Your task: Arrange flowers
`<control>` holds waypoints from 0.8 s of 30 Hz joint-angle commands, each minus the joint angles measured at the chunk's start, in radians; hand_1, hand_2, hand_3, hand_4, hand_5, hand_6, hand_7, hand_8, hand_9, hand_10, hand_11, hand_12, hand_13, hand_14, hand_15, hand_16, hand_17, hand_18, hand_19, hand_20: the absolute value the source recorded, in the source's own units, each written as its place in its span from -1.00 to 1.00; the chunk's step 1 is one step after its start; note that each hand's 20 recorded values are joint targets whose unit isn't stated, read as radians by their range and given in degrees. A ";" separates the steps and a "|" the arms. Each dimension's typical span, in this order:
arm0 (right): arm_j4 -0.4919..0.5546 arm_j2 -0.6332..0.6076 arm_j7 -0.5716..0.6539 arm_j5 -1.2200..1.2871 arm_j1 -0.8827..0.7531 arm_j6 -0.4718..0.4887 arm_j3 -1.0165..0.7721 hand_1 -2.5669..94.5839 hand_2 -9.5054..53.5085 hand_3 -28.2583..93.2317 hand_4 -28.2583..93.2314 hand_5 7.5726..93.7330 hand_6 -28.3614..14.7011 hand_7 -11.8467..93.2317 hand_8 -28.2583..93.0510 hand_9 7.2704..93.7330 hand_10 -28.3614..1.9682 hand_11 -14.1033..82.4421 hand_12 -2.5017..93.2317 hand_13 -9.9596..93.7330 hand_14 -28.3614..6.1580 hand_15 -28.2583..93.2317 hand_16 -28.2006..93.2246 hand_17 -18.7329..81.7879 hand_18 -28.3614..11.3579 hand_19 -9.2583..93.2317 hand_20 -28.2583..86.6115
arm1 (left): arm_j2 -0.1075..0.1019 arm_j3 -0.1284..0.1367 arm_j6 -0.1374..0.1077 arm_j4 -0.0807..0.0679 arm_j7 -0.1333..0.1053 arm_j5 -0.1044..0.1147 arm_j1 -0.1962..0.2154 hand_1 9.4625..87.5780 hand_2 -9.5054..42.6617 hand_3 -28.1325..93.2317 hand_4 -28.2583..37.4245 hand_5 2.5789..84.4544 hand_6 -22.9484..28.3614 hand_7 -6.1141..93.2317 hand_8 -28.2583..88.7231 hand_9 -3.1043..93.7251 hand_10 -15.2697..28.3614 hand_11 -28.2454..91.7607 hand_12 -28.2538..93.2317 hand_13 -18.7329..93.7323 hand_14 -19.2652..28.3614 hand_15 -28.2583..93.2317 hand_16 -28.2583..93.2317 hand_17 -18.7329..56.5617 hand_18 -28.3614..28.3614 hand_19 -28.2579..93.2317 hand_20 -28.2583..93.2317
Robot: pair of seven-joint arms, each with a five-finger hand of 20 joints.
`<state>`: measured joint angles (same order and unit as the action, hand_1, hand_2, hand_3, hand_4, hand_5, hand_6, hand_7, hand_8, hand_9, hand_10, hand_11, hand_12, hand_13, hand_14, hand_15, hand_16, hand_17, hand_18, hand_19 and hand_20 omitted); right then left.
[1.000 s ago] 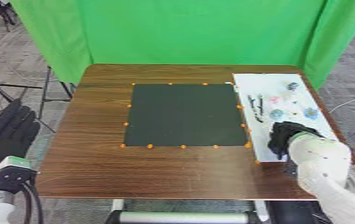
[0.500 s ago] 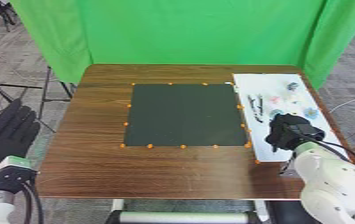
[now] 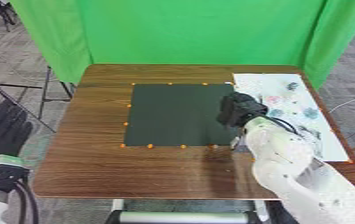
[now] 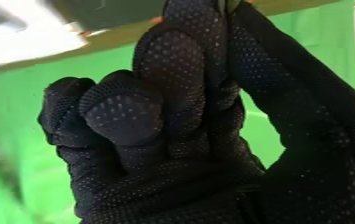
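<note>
In the head view we see our right hand (image 3: pixel 241 108) between the dark mat (image 3: pixel 169 117) and the white board's pink and blue flowers (image 3: pixel 311 113); our left hand (image 3: pixel 0 134) lies open beside the table (image 3: pixel 85 165). The right wrist view shows our right hand (image 4: pixel 156 187) curled narrow; we cannot tell whether it pinches anything.

Bright, fairly even light covers the head view, whitening the board (image 3: pixel 255 83). A soft shadow darkens the wooden counter (image 3: pixel 85 165) beside the right arm (image 3: pixel 276 160). In the right wrist view the board glares almost pure white; deep shade swallows folds of the right robot hand (image 3: pixel 242 109).
</note>
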<state>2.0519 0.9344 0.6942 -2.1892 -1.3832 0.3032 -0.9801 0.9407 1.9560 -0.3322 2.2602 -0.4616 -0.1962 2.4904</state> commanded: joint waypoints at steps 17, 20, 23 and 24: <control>-0.472 0.434 0.094 0.231 0.335 0.062 0.318 -0.07 -1.00 0.76 -0.58 0.66 0.24 0.12 -0.13 0.89 0.26 0.09 0.11 0.80 0.13 0.51 0.13 0.43 -0.76 1.00 0.27 | -0.069 -0.115 -0.008 -0.041 -0.035 0.018 -0.083 -0.74 -0.21 0.63 -1.00 -0.23 0.14 -0.61 -0.69 -0.34 0.26 -0.25 -0.42 -0.37 0.20 -0.18 -0.70 -0.60 0.22 -0.25 -0.44; -0.495 0.453 0.132 0.231 0.337 0.064 0.331 -0.07 -1.00 0.76 -0.58 0.66 0.25 0.12 -0.13 0.89 0.25 0.09 0.10 0.80 0.13 0.51 0.13 0.43 -0.76 1.00 0.27 | -0.074 -0.122 -0.014 -0.042 -0.018 0.006 -0.096 -0.74 -0.21 0.63 -1.00 -0.24 0.13 -0.61 -0.69 -0.34 0.26 -0.25 -0.42 -0.37 0.20 -0.18 -0.70 -0.61 0.22 -0.24 -0.44; -0.506 0.471 0.162 0.218 0.337 0.064 0.341 -0.08 -1.00 0.76 -0.57 0.66 0.25 0.12 -0.13 0.89 0.25 0.09 0.10 0.81 0.13 0.51 0.12 0.44 -0.77 1.00 0.27 | -0.076 -0.120 -0.028 -0.041 -0.001 -0.014 -0.100 -0.74 -0.21 0.63 -1.00 -0.24 0.13 -0.61 -0.69 -0.34 0.25 -0.25 -0.42 -0.38 0.20 -0.18 -0.70 -0.61 0.22 -0.24 -0.44; -0.508 0.475 0.173 0.216 0.337 0.065 0.346 -0.08 -1.00 0.76 -0.57 0.66 0.25 0.12 -0.13 0.89 0.25 0.10 0.10 0.81 0.13 0.51 0.12 0.44 -0.77 1.00 0.27 | -0.075 -0.121 -0.042 -0.042 0.015 -0.052 -0.103 -0.74 -0.21 0.63 -1.00 -0.24 0.13 -0.61 -0.69 -0.34 0.25 -0.25 -0.42 -0.38 0.20 -0.18 -0.70 -0.61 0.22 -0.24 -0.43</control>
<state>1.5530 1.3714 0.8073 -1.9235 -1.0465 0.3734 -0.6621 0.8739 1.8279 -0.3415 2.2153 -0.4932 -0.1779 2.3946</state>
